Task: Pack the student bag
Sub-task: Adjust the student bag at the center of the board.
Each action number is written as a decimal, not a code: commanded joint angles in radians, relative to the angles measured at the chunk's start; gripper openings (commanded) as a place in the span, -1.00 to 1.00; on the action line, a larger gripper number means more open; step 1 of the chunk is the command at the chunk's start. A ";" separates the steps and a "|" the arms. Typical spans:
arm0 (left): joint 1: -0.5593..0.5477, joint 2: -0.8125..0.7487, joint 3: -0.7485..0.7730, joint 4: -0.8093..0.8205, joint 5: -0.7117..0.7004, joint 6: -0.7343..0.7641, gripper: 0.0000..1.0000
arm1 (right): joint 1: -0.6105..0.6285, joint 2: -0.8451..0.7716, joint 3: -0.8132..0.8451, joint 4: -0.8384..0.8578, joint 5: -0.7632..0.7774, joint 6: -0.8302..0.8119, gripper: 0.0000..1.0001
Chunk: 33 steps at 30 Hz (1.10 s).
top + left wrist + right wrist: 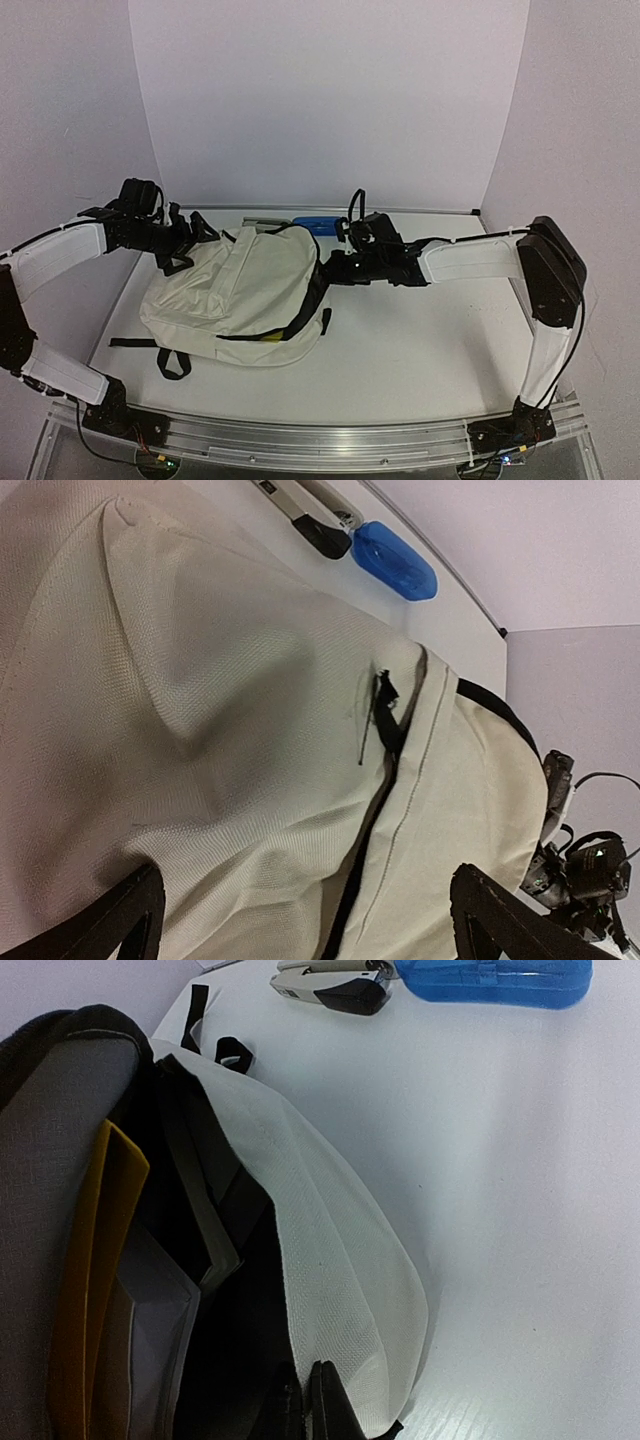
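Cream student bag [235,295] flat on the table [420,350], left of centre, unzipped.

**Matt cloth on a smooth white top**

The student bag [200,730] is cream woven cloth, matt, with a fine weave that shows up close. Its zip tape and straps are black webbing, and its lining is dull dark grey fabric. A yellow sheet [95,1260] inside looks matt, like card. The blue case [495,980] is glossy, translucent plastic. The table [520,1210] is smooth and white, and its near rail [320,440] is brushed metal.
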 commanded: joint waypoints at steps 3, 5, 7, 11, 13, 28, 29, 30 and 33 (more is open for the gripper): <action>0.005 0.112 -0.024 0.161 0.056 -0.026 0.99 | -0.001 -0.085 -0.108 0.096 -0.079 0.053 -1.00; 0.005 0.164 -0.020 0.220 0.080 -0.030 0.99 | 0.011 -0.116 -0.169 0.124 -0.101 0.082 -1.00; 0.005 0.218 -0.006 0.279 0.112 -0.025 0.99 | 0.033 -0.139 -0.215 0.131 -0.106 0.100 -1.00; 0.004 0.306 0.042 0.362 0.180 -0.015 0.99 | 0.098 -0.190 -0.276 0.147 -0.127 0.135 -1.00; 0.003 0.350 0.060 0.425 0.229 -0.015 0.99 | 0.134 -0.207 -0.299 0.152 -0.135 0.154 -1.00; -0.045 0.390 0.248 0.400 0.216 0.124 0.98 | 0.192 -0.410 -0.377 0.135 -0.023 0.267 -0.56; -0.045 0.369 0.246 0.364 0.191 0.139 0.99 | 0.172 -0.418 -0.382 0.128 -0.029 0.265 -0.47; -0.045 0.351 0.243 0.338 0.173 0.144 0.99 | 0.154 -0.423 -0.385 0.126 -0.037 0.261 -0.43; -0.030 0.252 0.193 0.236 0.085 0.137 0.99 | 0.065 -0.460 -0.406 0.113 -0.082 0.229 -0.12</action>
